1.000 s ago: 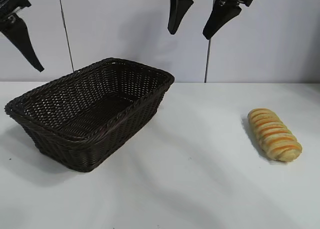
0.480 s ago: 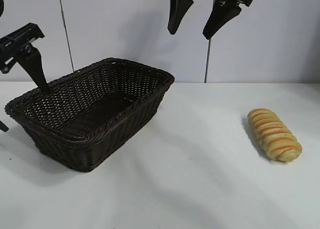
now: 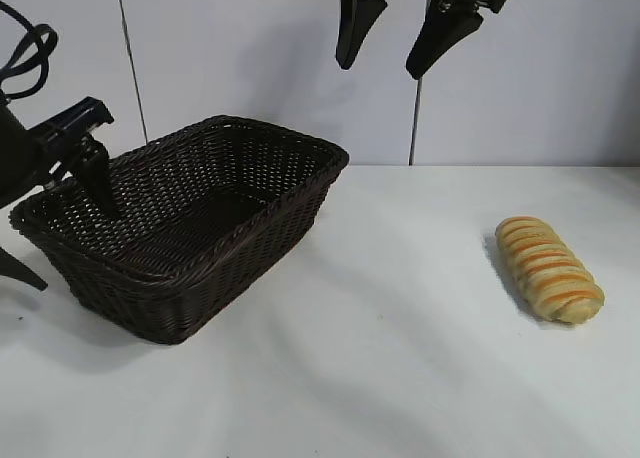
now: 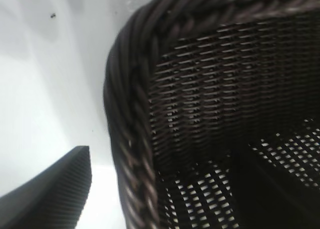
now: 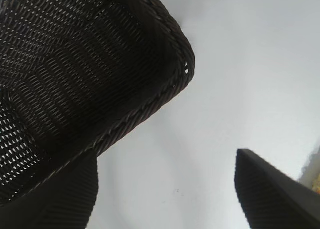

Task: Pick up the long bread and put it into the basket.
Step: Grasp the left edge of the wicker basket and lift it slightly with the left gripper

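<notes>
The long bread (image 3: 549,269), a tan loaf with orange stripes, lies on the white table at the right, far from both grippers. The dark brown woven basket (image 3: 250,138) stands at the left. My left gripper (image 3: 72,246) is open and low at the basket's left end. It straddles the braided rim (image 4: 130,114), with one finger (image 3: 103,190) inside the basket and the other (image 4: 55,189) outside over the table. My right gripper (image 3: 380,68) hangs open high above the table's middle, holding nothing. In the right wrist view the gripper (image 5: 165,199) looks down past the basket's corner (image 5: 170,84).
A white table (image 3: 400,358) stretches between basket and bread. A pale panelled wall (image 3: 250,48) stands behind it.
The left arm has come down from the upper left to the basket's left end, and its fingers now straddle the rim. The right arm, bread and basket have not moved.
</notes>
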